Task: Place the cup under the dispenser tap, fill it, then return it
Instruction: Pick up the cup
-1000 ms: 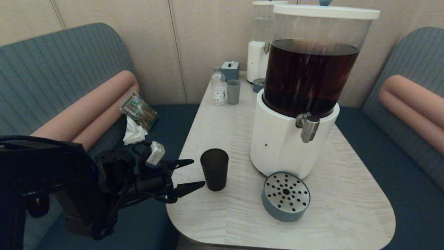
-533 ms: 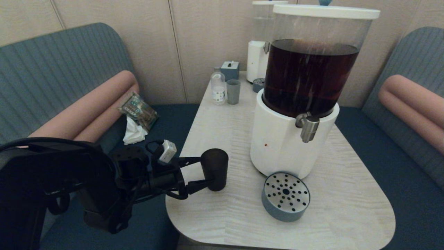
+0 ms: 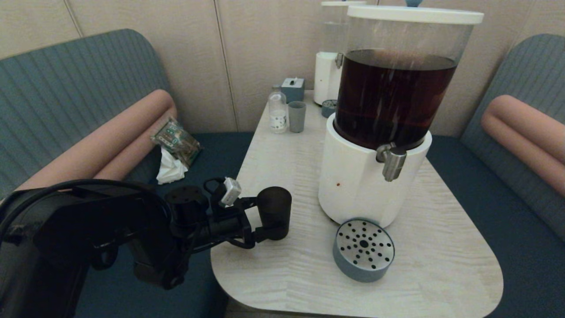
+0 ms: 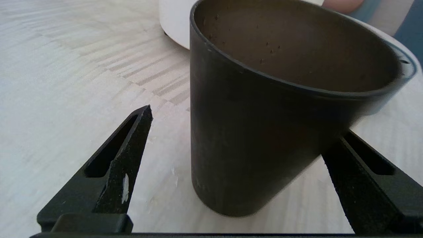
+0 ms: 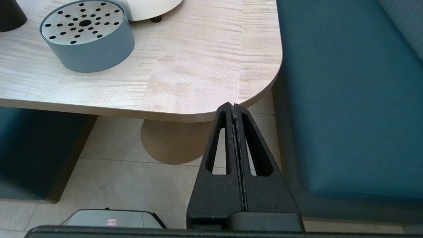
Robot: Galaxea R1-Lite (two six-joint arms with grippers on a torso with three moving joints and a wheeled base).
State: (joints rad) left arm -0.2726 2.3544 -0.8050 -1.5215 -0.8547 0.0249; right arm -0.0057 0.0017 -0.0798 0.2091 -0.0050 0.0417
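The cup (image 4: 264, 125) stood on the pale wood-grain table (image 4: 66, 66), filling the space between the 2 black fingers (image 4: 122, 158) of the left gripper (image 4: 241, 142). Those fingers were spread, one on each side of it. A white base (image 4: 173, 23) rose behind.

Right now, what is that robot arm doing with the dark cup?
The left gripper has its open fingers on either side of the cup, which stands empty on the table. One finger shows a gap to the cup wall, so it isn't squeezed yet. The dispenser tap is off to the side, above the round drip tray, so filling hasn't begun. The right gripper waits shut, low by the table's corner.
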